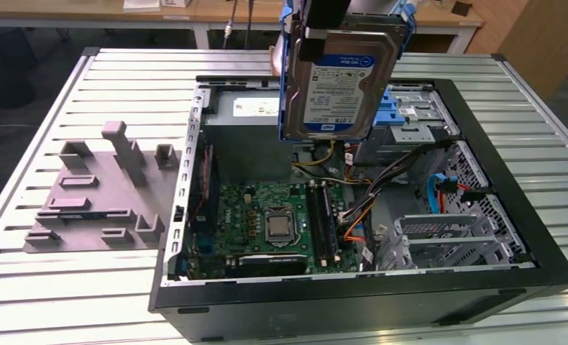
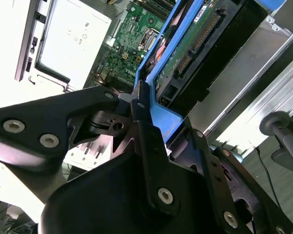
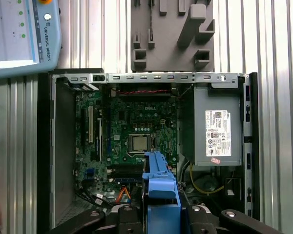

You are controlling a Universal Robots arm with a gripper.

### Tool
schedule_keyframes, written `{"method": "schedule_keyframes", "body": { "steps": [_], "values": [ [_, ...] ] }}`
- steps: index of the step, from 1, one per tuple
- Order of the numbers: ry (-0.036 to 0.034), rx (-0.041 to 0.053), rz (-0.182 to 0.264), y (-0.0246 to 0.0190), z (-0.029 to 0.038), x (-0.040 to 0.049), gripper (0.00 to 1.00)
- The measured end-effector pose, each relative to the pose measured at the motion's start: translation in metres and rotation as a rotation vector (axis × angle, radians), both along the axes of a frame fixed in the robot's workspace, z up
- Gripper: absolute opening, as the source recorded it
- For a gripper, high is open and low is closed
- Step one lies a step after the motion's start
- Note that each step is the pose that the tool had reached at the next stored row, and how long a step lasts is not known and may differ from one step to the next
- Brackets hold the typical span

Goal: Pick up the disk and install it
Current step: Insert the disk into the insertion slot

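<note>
I am pinching the disk (image 1: pixel 340 83) by its blue rails in my claw (image 1: pixel 315 39), hanging it upright in the upper middle of the exterior view, above the open case (image 1: pixel 519 187). Pickup looks done. Installing is not: the disk is not yet sitting in the cage (image 1: pixel 426 118) at its lower right.

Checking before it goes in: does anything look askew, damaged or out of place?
Nothing stands out. The disk hangs on end in the gripper, above the open computer case; no damage or spill shows.
</note>
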State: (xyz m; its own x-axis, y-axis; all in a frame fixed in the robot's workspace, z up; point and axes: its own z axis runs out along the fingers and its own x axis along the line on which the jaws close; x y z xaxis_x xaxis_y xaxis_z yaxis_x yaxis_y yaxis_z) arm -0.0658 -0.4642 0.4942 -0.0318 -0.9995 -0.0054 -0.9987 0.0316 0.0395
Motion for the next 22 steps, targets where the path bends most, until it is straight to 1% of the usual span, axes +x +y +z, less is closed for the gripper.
{"method": "schedule_keyframes", "body": {
  "steps": [4,6,8,13,15,17,22],
  "values": [
    [0.0,-0.0004,0.0,-0.0003,-0.0001,0.0,0.36],
    [0.0,-0.0004,0.0,-0.0025,-0.0003,0.0001,0.36],
    [-0.0003,-0.0004,0.0,-0.0071,-0.0007,0.0,0.36],
    [-0.0028,-0.0005,0.0,-0.0251,-0.0025,0.0,0.36],
    [-0.003,-0.0005,0.0,-0.0298,-0.0038,0.0001,0.36],
    [-0.0031,-0.0002,0.0,-0.032,-0.0052,0.0017,0.36],
    [-0.003,-0.0004,0.0,-0.0341,-0.0081,0.0097,0.36]
  ]
}}
